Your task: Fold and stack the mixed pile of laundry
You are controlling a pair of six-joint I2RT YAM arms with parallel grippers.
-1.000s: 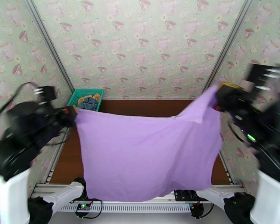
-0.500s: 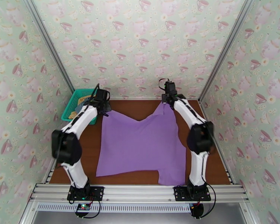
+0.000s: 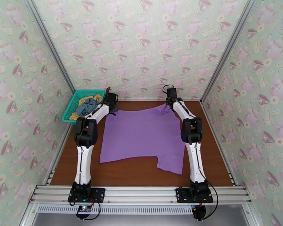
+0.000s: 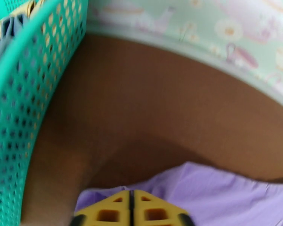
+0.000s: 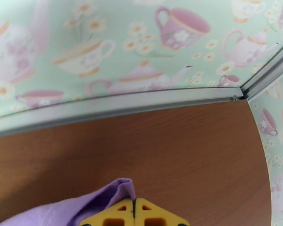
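Purple shirt (image 3: 141, 134) lies spread on the desk (image 3: 137, 174), not yet folded. Left hand (image 4: 131, 193) and right hand (image 5: 134, 202), both closed, pinch its far corners. Just left of the left hand, grey-blue piece (image 3: 87, 106) and yellow piece (image 3: 98, 97) sit unfolded in the basket (image 3: 71, 111).

T-shirt (image 3: 141, 136) flat on table (image 3: 134, 172), basket (image 3: 74, 106) far left, other garments (image 3: 88, 105) inside

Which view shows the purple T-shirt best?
Top external: the whole purple T-shirt lies spread on the table, with its full outline visible. The left wrist view and the right wrist view each show a small patch of its far edge, close up.
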